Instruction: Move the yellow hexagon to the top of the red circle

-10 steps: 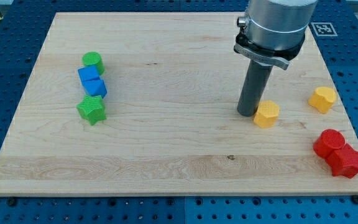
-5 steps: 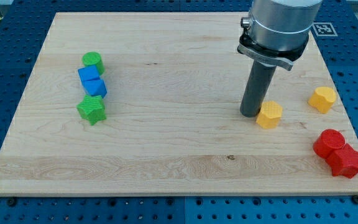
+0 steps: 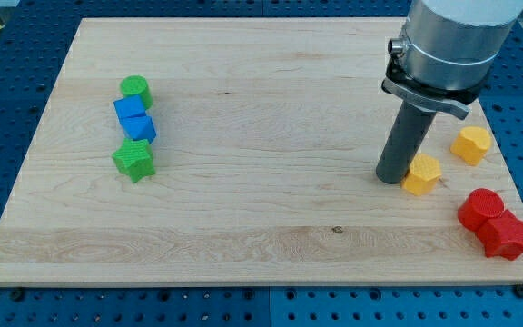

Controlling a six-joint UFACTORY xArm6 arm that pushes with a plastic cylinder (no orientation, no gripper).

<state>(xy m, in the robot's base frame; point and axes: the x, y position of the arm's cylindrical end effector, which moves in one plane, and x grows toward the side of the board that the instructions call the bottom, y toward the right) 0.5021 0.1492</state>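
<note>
The yellow hexagon (image 3: pixel 421 173) lies on the wooden board at the view's right. My tip (image 3: pixel 392 179) rests on the board against the hexagon's left side. The red circle (image 3: pixel 478 208) lies to the lower right of the hexagon, near the board's right edge, with a gap between them. A red star (image 3: pixel 504 235) touches the red circle at its lower right.
A second yellow block (image 3: pixel 471 144) lies up and right of the hexagon. At the view's left stands a column of a green circle (image 3: pixel 136 91), two blue blocks (image 3: pixel 134 117) and a green star (image 3: pixel 134 160). The board's right edge (image 3: pixel 507 163) is close to the red blocks.
My tip has slid to the view's right and slightly down, pushing the yellow hexagon to the right, closer to the red circle. The other blocks have not moved.
</note>
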